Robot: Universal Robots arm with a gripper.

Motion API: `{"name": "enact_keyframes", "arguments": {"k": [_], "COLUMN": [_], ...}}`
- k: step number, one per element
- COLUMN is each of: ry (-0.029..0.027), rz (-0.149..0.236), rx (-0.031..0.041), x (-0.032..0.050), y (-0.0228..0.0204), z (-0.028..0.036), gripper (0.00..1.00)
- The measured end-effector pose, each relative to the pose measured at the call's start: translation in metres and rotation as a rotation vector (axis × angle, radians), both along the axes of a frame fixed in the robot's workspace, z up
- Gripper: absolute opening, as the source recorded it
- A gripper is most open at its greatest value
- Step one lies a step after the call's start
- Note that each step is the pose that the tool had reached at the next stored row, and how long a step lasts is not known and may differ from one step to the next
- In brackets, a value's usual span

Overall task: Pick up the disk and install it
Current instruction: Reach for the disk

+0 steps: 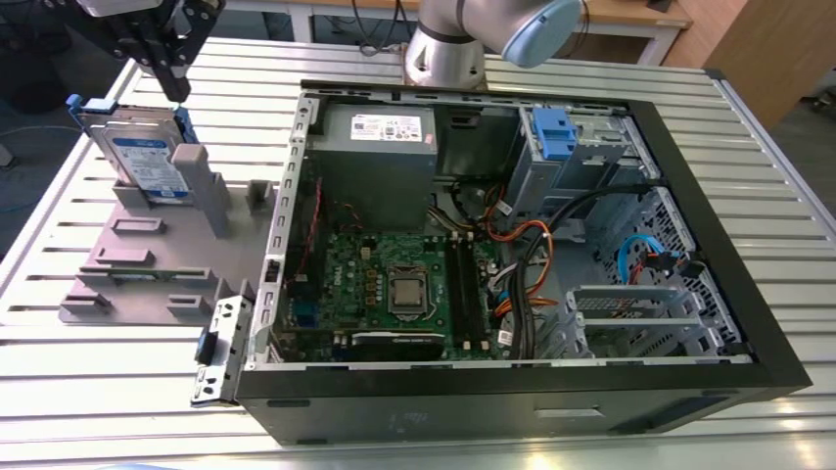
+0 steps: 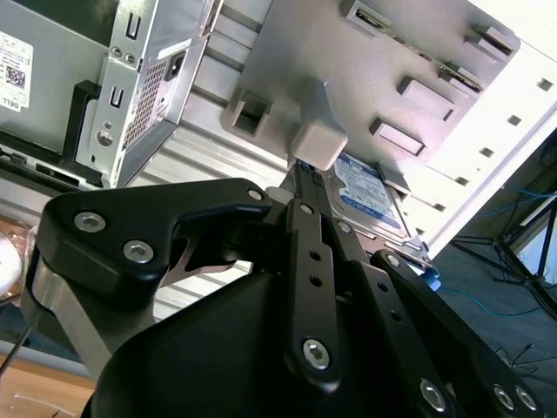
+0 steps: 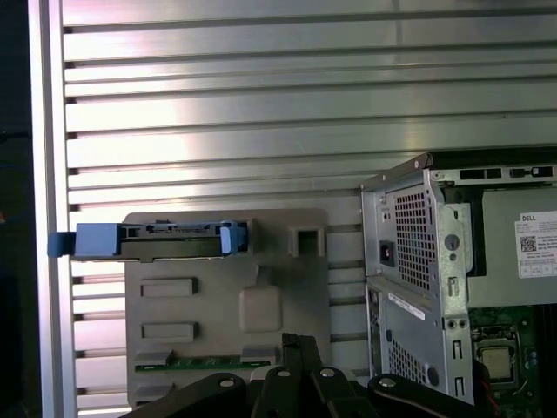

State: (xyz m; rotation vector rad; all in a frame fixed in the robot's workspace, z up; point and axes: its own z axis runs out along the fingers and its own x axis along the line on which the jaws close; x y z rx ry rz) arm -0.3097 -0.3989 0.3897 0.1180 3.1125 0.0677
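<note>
I am holding my gripper (image 1: 170, 86) above the far end of the holder (image 1: 144, 264), at the exterior view's left of the open case (image 1: 523, 406). It is gripping nothing. In both wrist views its fingers (image 3: 300, 344) are lying close together, and as far as I can make out from these angles they are pressed narrow rather than spread.

The disk (image 1: 137, 152) is standing on edge in a slot of the holder, leaning a little, with its white-and-blue label facing the near side of the exterior view. Its blue rails are showing along both sides. My gripper is hanging just over its top edge and is not touching it. In the first wrist view I am looking down on the disk (image 3: 157, 241) edge-on, blue at each end, sitting across the far end of the holder (image 3: 209, 296). In the second wrist view the disk (image 2: 370, 196) is peeking out past my gripper (image 2: 296, 174), beside one of the posts of the holder (image 2: 392, 70).

The holder is lying flat on the slatted table (image 1: 117, 411), just beside the case. Inside the case, a blue bracket (image 1: 555, 132) is sitting on the drive bay at the far corner, near the power supply (image 1: 372, 147), with the motherboard (image 1: 392, 284) lying below them.
</note>
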Motion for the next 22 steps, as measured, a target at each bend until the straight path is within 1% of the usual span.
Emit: {"name": "enact_keyframes", "arguments": {"k": [22], "ry": [0.0000], "rz": [0.000], "rx": [0.0000], "x": [-0.0044], "y": [0.0000], "z": [-0.0004], "gripper": [0.11]}}
